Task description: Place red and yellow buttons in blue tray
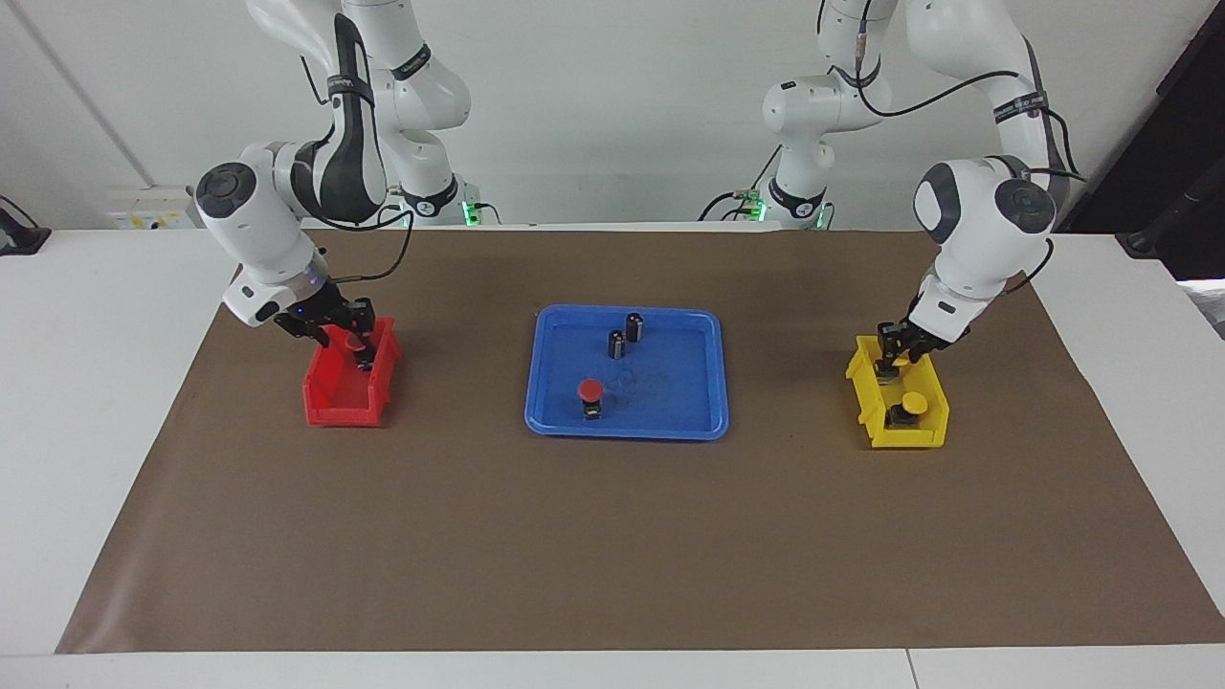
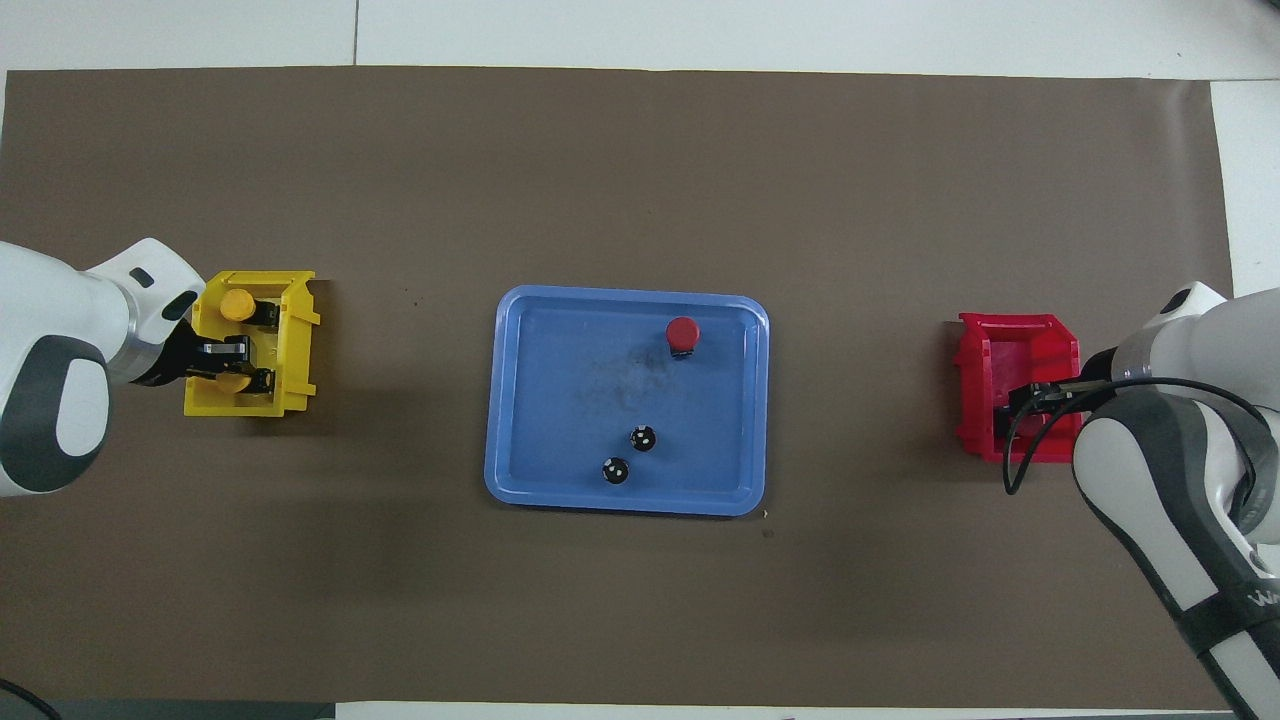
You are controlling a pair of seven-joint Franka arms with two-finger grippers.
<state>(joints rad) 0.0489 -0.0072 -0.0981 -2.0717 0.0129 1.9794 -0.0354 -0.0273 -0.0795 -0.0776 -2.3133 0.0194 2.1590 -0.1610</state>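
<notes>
Glossy round red button point(image 1: 590, 390) stands in the blue tray point(image 1: 703, 421); whether either hand grips anything, I cannot tell.

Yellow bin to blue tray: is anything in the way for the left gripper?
Nothing visible. Bare mat lies between the yellow bin and the blue tray. In the tray, a red button and two black cylinders leave room at the end toward the left gripper.
</notes>
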